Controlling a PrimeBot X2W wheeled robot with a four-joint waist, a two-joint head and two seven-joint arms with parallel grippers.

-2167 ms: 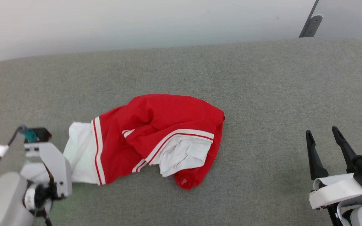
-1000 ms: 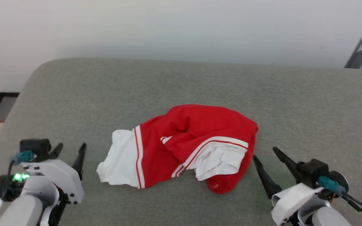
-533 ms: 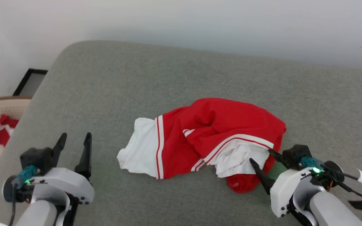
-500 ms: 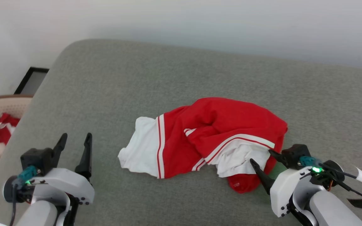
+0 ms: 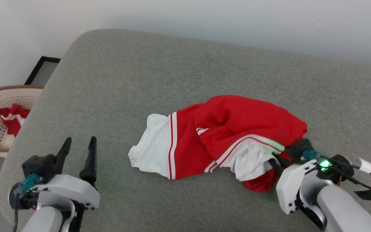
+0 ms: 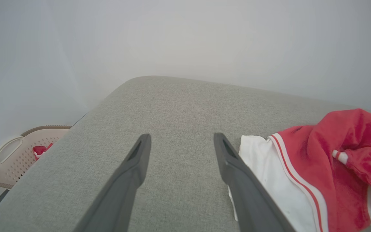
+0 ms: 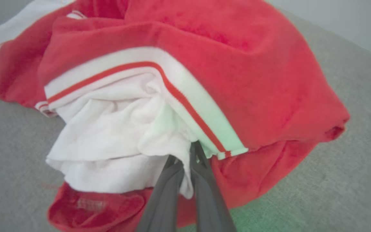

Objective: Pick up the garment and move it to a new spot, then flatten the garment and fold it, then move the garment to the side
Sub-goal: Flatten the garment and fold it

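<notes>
Garment [image 5: 237, 125] [image 6: 333, 151] [image 7: 253, 64]: crumpled in a heap on the grey cushion [image 5: 140, 71], just off the head view's centre toward 4 o'clock. One white sleeve lies spread at the heap's 9 o'clock end, with a striped trim band beside it. The second white sleeve is bunched at the 5 o'clock edge, under another striped band. The red body is humped across the top from 12 to 3 o'clock.

Right pincer [image 5: 280, 158] [image 7: 185, 154]: at the heap's 4 o'clock edge and clenched. In your right wrist view the two fingers sit almost together, with a fold of the bunched white sleeve pinched between them. A green light [image 5: 324, 163] glows on that wrist and tints the cloth nearby.

Left pincer [image 5: 80, 141] [image 6: 182, 137]: at 8 o'clock in the head view, well apart from the garment. It is released, fingers spread and nothing between them. In your left wrist view the spread white sleeve lies at 4 o'clock, close beside one finger; contact cannot be judged.

Basket [image 5: 11, 87] [image 6: 43, 128]: pale and perforated, off the cushion's 9 o'clock side. It holds a small red-and-white cloth bundle [image 5: 11, 116] [image 6: 40, 150].
</notes>
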